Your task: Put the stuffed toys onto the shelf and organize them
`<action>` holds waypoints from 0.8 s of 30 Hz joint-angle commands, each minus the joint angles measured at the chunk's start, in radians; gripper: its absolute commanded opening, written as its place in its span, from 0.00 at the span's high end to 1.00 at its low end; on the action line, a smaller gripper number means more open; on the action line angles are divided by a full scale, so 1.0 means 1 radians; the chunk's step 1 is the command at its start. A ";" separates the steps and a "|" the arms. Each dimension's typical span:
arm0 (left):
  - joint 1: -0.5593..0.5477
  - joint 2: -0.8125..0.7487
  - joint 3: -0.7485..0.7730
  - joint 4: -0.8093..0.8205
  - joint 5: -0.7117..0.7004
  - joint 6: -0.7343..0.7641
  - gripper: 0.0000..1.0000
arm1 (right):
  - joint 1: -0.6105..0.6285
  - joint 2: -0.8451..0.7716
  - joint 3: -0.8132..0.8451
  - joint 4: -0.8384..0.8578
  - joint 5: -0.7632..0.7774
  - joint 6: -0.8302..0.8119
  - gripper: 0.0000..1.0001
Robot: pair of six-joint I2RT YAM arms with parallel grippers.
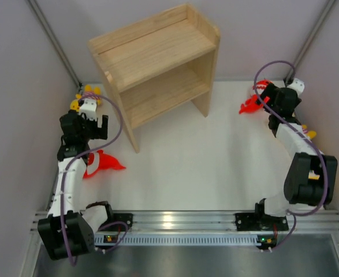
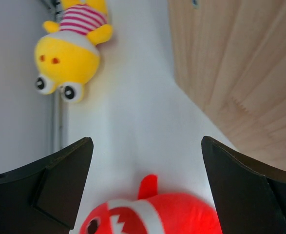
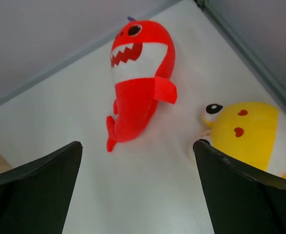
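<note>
Both claws spread wide, holding nothing: right gripper (image 3: 137, 144) faces the red toothy fish plush (image 3: 138, 73) on the white table (image 1: 186, 167) (yellow big-headed plush (image 3: 250, 131) beside it), left gripper (image 2: 145, 141) over another red fish (image 2: 152, 217), light-wood two-tier shelf (image 1: 157, 52) well apart, so centre over the belly before closing.

The overhead camera is looking steeply down, taking in the whole light-wood two-tier shelf (image 1: 157, 63). The left wrist camera is peering low and close through the left gripper (image 2: 145, 140) at a red toothy fish plush (image 2: 152, 217) right beneath it. The right wrist camera is peering through the right gripper (image 3: 138, 144) at a second red toothy fish plush (image 3: 140, 73) just ahead. The overhead view is sharing both.
</note>
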 commanded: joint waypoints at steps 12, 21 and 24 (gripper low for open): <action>0.029 -0.055 0.190 -0.576 -0.372 0.111 0.01 | -0.038 0.599 0.472 -0.208 -0.102 0.232 0.06; 0.032 -0.039 0.223 -0.597 -0.384 0.106 0.01 | -0.038 0.733 0.650 -0.264 -0.150 0.255 0.40; 0.030 -0.039 0.226 -0.600 -0.384 0.103 0.01 | -0.038 0.693 0.607 -0.241 -0.134 0.249 0.75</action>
